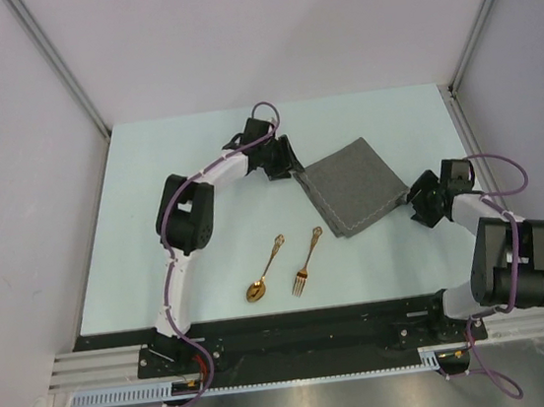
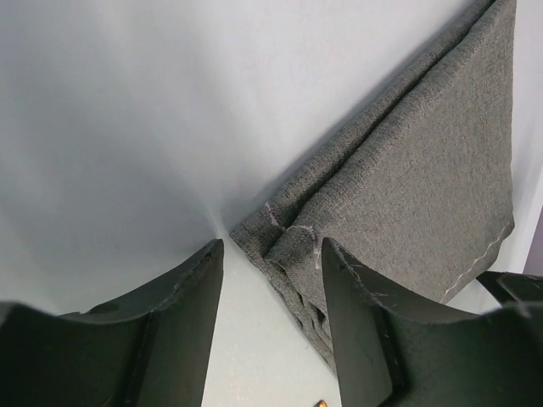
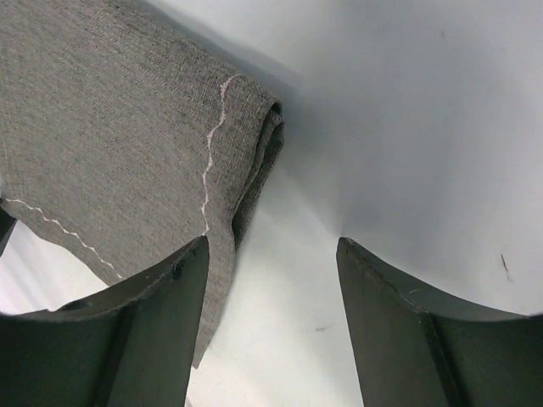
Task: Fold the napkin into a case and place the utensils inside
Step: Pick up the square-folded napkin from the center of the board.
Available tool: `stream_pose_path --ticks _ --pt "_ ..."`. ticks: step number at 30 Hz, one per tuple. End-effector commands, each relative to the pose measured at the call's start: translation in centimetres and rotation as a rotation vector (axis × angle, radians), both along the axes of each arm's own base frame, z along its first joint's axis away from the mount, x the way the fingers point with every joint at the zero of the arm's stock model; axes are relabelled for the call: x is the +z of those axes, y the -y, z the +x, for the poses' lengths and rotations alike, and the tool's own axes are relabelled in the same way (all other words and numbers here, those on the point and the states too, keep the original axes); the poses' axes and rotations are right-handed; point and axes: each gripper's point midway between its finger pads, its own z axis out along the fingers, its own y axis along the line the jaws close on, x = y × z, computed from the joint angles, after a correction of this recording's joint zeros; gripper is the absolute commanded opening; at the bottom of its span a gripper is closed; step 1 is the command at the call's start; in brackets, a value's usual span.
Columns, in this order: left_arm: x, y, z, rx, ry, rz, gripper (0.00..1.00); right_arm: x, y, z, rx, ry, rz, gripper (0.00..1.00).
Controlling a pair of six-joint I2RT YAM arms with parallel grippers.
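Note:
The napkin lies folded into a thick dark grey square at the table's right middle, turned at an angle. My left gripper is at its left corner. In the left wrist view that gripper stands open, with the layered corner of the napkin lying between the fingers, close to the right one and not pinched. My right gripper is at the napkin's right corner. In the right wrist view it is open, the napkin edge reaching just past its left finger. The gold spoon and fork lie side by side nearer the front.
The pale table is walled by grey panels at the back and both sides. A black rail with both arm bases runs along the near edge. The utensils lie between the two arms, short of the napkin.

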Motion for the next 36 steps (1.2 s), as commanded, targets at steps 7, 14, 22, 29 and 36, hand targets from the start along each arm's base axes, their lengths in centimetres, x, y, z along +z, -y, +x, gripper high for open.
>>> stream_pose_path --ticks 7,14,22,29,36 --pt "-1.6 -0.9 0.4 -0.036 -0.03 -0.017 0.47 -0.3 -0.4 2.9 0.023 0.062 0.003 0.64" --pt "-2.1 -0.6 0.6 -0.076 -0.051 -0.049 0.43 -1.0 -0.6 3.8 0.024 0.048 0.003 0.61" --pt "-3.3 -0.9 -0.2 -0.067 -0.103 -0.07 0.37 -1.4 -0.6 4.4 0.022 0.039 0.013 0.58" --pt "-1.3 -2.9 1.5 0.017 -0.069 -0.111 0.0 -1.7 -1.7 5.9 0.11 0.082 -0.009 0.47" --pt "-1.0 -6.3 -1.4 0.179 -0.115 -0.204 0.0 -0.3 -4.0 13.1 0.255 0.189 -0.088 0.29"
